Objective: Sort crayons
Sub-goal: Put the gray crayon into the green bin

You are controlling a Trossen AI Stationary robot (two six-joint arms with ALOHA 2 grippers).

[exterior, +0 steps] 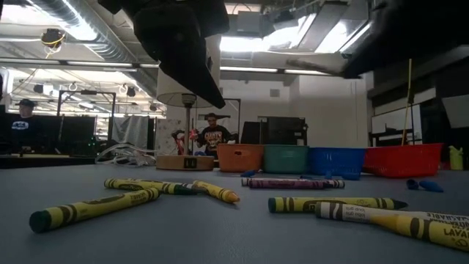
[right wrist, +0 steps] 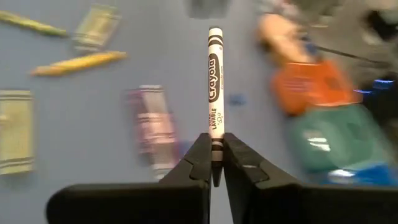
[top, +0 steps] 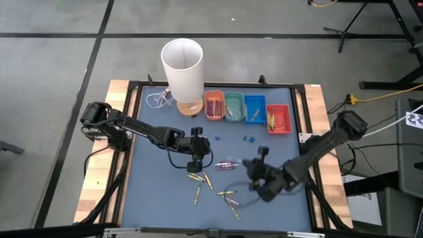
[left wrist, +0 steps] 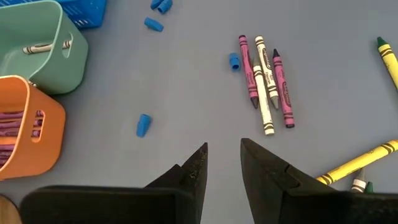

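right tool (right wrist: 216, 163) clamped on white crayon (right wrist: 215, 87) by its tip, lifted above worktop (top: 158, 198). grip shallow: crayon may pivot or slip out before reaching green bin (top: 234, 106). left tool (left wrist: 222, 171) apart, empty, near loose crayons (left wrist: 266, 81).

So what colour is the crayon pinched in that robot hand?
White, with black bands and lettering. The right hand pinches the crayon by one end; the right wrist view shows it best.

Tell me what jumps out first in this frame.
The right gripper pinches a white paper-wrapped crayon by its end, over the table's near right. Four small plastic trays, orange to red, line the far edge beside a tall white paper cylinder, with loose yellow crayons strewn up front.
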